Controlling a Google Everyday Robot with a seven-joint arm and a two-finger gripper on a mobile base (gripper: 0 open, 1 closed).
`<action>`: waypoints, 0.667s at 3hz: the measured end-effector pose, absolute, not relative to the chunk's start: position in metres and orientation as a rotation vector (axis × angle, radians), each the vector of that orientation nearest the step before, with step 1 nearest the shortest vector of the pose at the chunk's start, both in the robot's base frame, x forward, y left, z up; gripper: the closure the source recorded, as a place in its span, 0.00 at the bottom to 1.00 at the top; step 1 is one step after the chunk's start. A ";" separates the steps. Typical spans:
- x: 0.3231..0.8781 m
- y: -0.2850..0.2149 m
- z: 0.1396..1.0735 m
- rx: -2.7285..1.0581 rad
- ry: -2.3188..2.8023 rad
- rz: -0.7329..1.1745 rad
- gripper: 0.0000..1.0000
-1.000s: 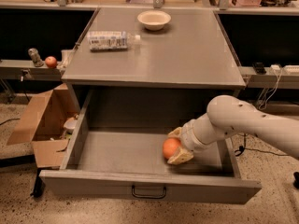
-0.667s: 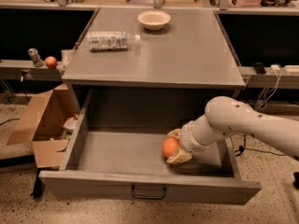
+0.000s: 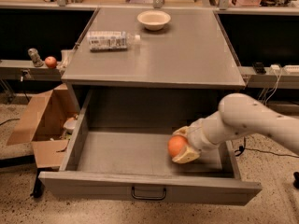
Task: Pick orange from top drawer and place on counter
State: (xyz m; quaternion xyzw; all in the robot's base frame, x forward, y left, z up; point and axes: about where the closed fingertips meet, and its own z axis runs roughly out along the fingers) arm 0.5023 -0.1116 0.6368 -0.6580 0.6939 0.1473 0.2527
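One orange (image 3: 176, 145) is all the top drawer (image 3: 93, 183) holds, and it sits in my gripper (image 3: 180, 144), at the drawer's right side towards the near end. My two tan fingers (image 3: 186, 156) are closed on it, one above and one below. I cannot tell whether the fruit touches the drawer floor. My white arm (image 3: 252, 122) reaches in from the right, over the drawer's right wall.

One drawer is pulled out towards the near side, with one small dark handle (image 3: 148, 193) at the middle of its flat front. One grey counter (image 3: 187, 59) lies above and beyond it, and it carries two things: one pale bowl (image 3: 153, 18) near the far edge and one plastic bottle (image 3: 112, 40) lying on its side at the far left, its cap close to the bowl.

One small reddish fruit (image 3: 50, 61) stands on a low ledge (image 3: 18, 69) left of the cabinet. One open cardboard box (image 3: 39, 120) sits on the floor (image 3: 275, 204) just beside the drawer's left wall. That floor is pale and speckled, and a tan bench with clutter runs along the far side.
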 end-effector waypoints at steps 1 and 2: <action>0.496 -0.152 0.702 -1.630 1.815 0.471 1.00; 0.492 -0.189 0.750 -1.500 1.773 0.520 1.00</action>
